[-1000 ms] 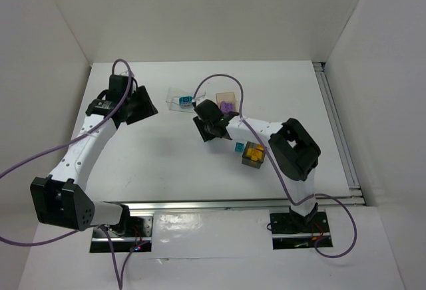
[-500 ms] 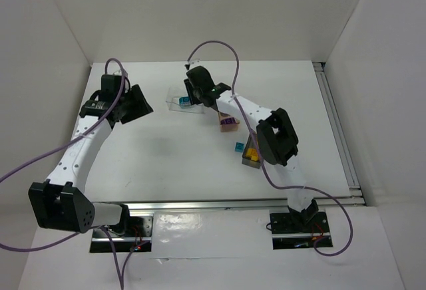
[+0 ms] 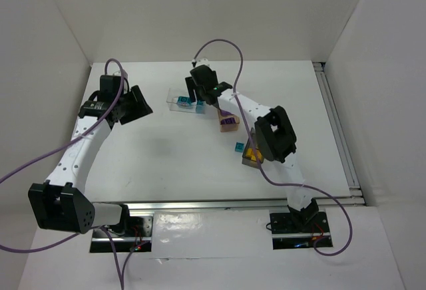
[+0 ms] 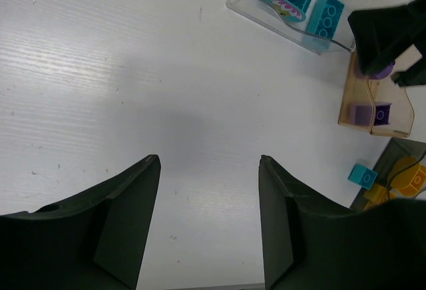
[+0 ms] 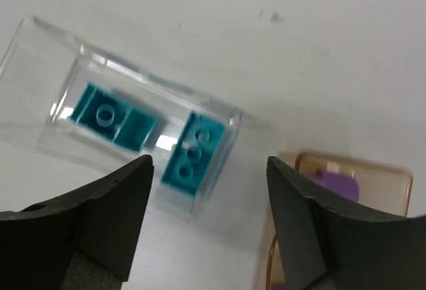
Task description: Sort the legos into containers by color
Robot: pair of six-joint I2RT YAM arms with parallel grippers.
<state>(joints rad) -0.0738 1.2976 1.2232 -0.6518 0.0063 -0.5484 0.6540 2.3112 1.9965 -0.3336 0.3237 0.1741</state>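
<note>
The clear bin (image 3: 178, 102) at the back holds two teal bricks (image 5: 193, 150), also seen in the left wrist view (image 4: 326, 16). My right gripper (image 3: 202, 97) hovers open and empty over that bin's right end (image 5: 226, 120). The orange-tan bin (image 3: 228, 122) holds purple pieces (image 4: 381, 114). The dark grey bin (image 3: 253, 157) holds orange-yellow bricks (image 4: 409, 180). One teal brick (image 3: 238, 147) lies loose on the table beside the dark bin. My left gripper (image 3: 136, 106) is open and empty over bare table at the left (image 4: 210, 163).
White walls close in the table on the left, back and right. A metal rail (image 3: 339, 130) runs along the table's right edge. Purple cables loop above both arms.
My right arm swung from near the dark grey bin back to the clear bin. A second teal brick now shows in that bin's right end. The left gripper shifted slightly left.
</note>
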